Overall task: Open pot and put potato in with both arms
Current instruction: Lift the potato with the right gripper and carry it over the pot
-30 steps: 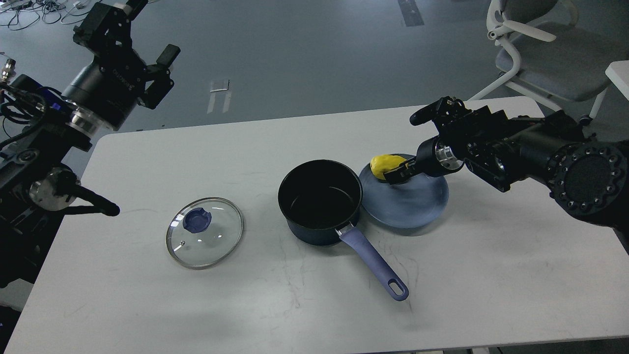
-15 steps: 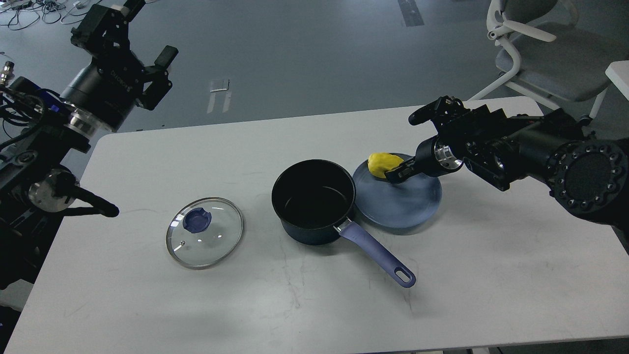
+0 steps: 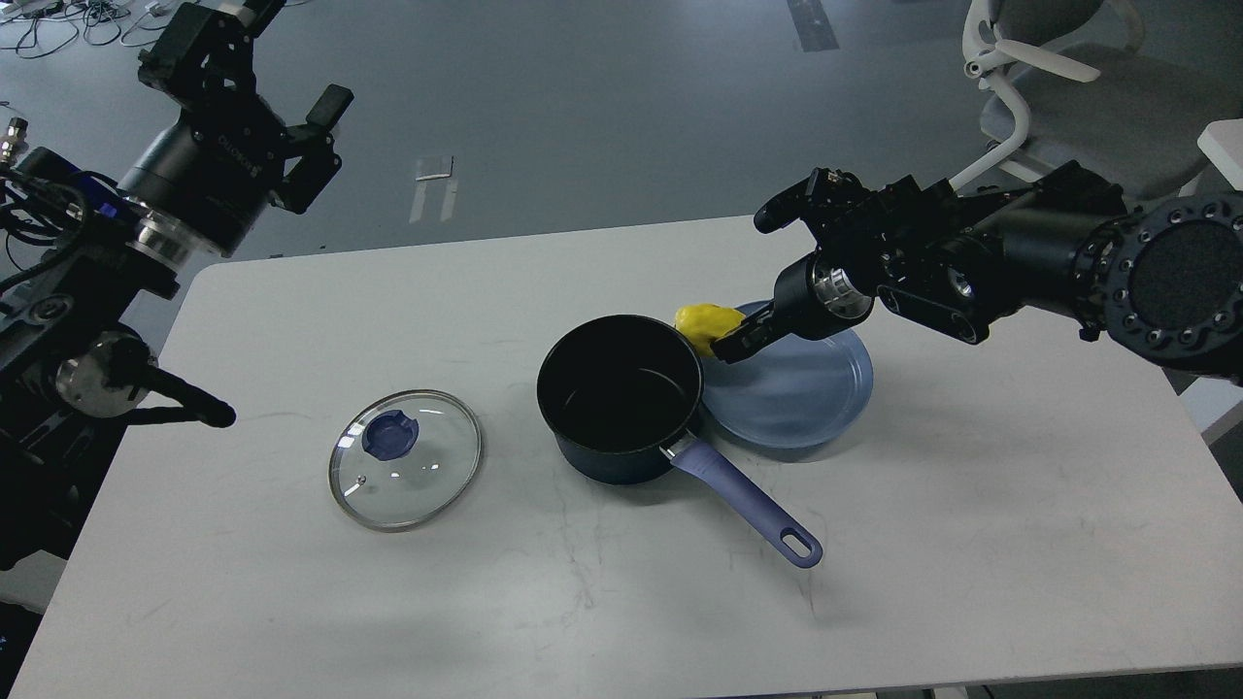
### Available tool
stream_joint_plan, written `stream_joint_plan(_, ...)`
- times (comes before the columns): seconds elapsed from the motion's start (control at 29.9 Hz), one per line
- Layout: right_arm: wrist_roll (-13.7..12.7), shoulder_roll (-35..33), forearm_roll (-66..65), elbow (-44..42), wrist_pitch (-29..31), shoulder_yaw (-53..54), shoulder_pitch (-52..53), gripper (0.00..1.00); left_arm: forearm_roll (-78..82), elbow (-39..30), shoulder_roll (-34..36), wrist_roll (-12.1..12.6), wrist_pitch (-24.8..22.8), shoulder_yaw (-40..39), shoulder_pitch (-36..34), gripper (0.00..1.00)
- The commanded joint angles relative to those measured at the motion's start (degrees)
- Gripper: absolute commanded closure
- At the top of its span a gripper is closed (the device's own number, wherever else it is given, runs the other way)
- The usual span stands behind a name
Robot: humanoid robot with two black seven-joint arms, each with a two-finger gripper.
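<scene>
Single view only: head camera, mounted high, looking forward and down onto the table (image 3: 971,544). Near edge of the table runs along the bottom of the frame; far edge sits about a third of the way down, with grey floor and a chair (image 3: 1068,97) beyond. Moderate range: nearly the whole tabletop fits. Left arm (image 3: 184,184) enters from the left edge, right arm (image 3: 1068,262) from the right edge. Pot (image 3: 621,398) lies near frame centre. No second view to compare overlap.

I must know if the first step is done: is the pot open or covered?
Open. The pot shows its dark, empty inside; the glass lid lies flat on the table, left of it.
</scene>
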Motion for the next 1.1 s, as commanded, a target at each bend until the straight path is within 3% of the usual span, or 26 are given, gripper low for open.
stream_joint_plan(0.0,0.0,-3.5,-0.1,5.8,0.0,0.1,4.5,0.70,0.0,0.0,0.1,0.0,-0.1,0.0,0.0,0.02)
stream_joint_plan(0.27,0.0,-10.0,-0.2,13.4,0.0,0.2,12.0,0.68,0.0,-0.1,0.0,0.0,-0.1,-0.4,0.0,0.02)
stream_joint_plan(0.44,0.0,-10.4,-0.2,16.9,0.0,3.7,15.6,0.68,0.0,-0.9,0.1,0.0,0.0,-0.4,0.0,0.02)
stream_joint_plan(0.84,0.0,0.2,0.0,16.3,0.0,4.5,16.3,0.68,0.0,-1.1,0.2,0.1,0.1,-0.4,0.0,0.02)
stream_joint_plan(1.07,0.0,0.2,0.0,13.1,0.0,3.8,13.6,0.66,0.0,-1.8,0.4,0.1,0.2,-0.4,0.0,0.02)
